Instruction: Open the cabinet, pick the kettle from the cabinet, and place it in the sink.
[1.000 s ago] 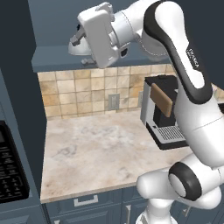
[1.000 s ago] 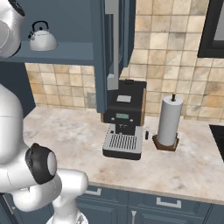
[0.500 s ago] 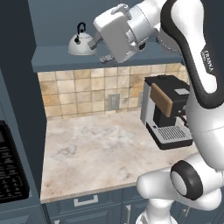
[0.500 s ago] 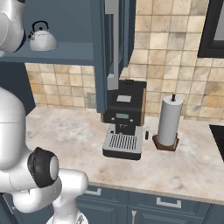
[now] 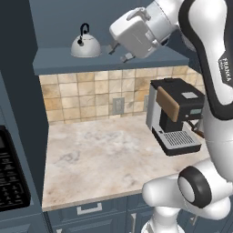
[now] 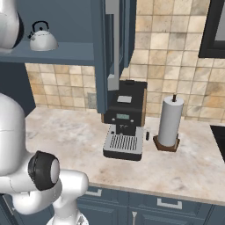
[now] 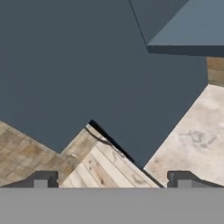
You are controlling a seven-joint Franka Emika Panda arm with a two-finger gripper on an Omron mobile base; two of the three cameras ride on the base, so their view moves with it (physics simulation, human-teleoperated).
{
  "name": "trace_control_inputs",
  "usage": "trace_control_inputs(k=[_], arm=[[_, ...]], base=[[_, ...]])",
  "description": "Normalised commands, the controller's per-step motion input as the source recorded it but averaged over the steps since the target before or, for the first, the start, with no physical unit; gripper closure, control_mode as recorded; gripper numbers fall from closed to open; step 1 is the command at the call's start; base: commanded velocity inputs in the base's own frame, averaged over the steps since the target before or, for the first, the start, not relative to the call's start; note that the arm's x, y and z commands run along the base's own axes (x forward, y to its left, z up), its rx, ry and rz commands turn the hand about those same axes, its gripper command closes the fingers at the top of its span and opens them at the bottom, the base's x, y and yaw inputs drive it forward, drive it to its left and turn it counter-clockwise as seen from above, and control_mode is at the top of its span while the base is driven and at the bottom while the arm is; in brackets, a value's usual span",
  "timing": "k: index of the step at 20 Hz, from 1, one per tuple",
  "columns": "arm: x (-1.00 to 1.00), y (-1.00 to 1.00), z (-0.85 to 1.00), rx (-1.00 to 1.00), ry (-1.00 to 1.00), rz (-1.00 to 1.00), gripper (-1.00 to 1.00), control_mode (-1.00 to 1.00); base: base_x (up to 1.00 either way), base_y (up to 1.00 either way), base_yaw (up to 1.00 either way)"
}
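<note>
Here, starting at the far left of the left base view, we see a dark panel with small keys (image 5: 11,175) low against the edge, beside the marbled counter (image 5: 100,159). Above it the cabinet (image 5: 63,61) stands open, and the kettle (image 5: 85,44) sits upright on its shelf, arched handle up, whitish-grey against the dark interior. Just to the right of the kettle, and apart from it, hangs our gripper (image 5: 119,52); its two dark fingers are spread wide with nothing between them, and they point down and to the left, past the kettle, without touching it. Further right, the black coffee machine (image 5: 175,116) rests on the counter against the tiled wall (image 5: 91,93).

In the right base view we find the kettle (image 6: 41,38) again at the upper left, on the cabinet shelf (image 6: 57,55). To its right an open cabinet door (image 6: 113,52) stands edge-on, reaching down just above the coffee machine (image 6: 125,118). Right of that, close by but not touching, a white paper towel roll (image 6: 169,121) stands upright on a brown base.

In the hand view the finger tips (image 7: 41,179) rise far apart at the bottom, nothing held; beyond them we see dark cabinet surface (image 7: 87,65), wood flooring (image 7: 109,168) and a patch of counter (image 7: 192,135) to the right.
</note>
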Motion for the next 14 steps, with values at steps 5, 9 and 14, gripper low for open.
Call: trace_control_inputs(k=[5,9,14], arm=[[-0.08,-0.29,-0.03,-0.10,-0.18,-0.09,-1.00,-1.00],[-0.05,-0.28,-0.03,-0.11,-0.14,-0.12,-1.00,-1.00],[-0.06,-0.28,-0.05,-0.11,-0.15,-0.12,-1.00,-1.00]], base=[[0.00,0.00,0.00],[0.00,0.00,0.00],[0.00,0.00,0.00]])
